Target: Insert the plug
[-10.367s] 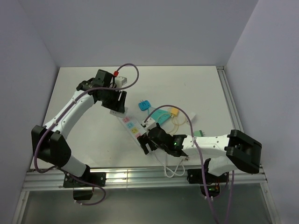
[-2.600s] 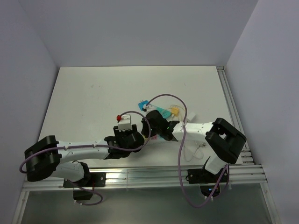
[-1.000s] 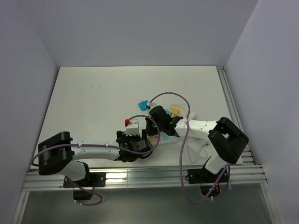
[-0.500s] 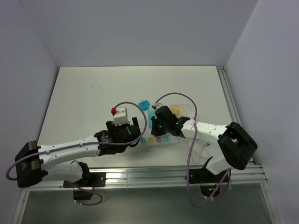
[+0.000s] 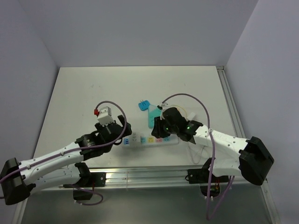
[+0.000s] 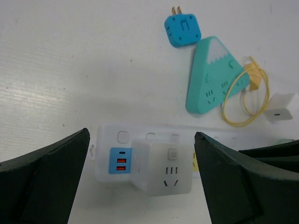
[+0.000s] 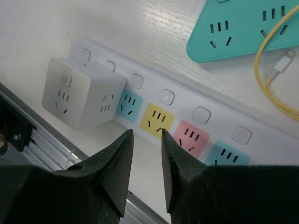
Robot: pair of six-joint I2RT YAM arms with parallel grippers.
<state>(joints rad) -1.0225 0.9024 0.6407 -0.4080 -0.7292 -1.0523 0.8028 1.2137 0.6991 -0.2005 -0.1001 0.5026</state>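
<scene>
The plug, a white cube adapter, sits on the left end of the white power strip, beside its blue USB panel. My left gripper hovers above it, jaws wide open, touching nothing. Over the strip's yellow and pink sockets, right of the cube and apart from it, my right gripper is open with a narrow gap and nothing between its fingers.
Behind the strip lie a teal mountain-shaped socket block, a blue plug, a yellow cable and a small white charger. The table's metal front rail runs close below the strip.
The right gripper has narrowed from wide open to a small gap. The left arm has pulled back toward the front rail. The strip now lies level along the front edge.
</scene>
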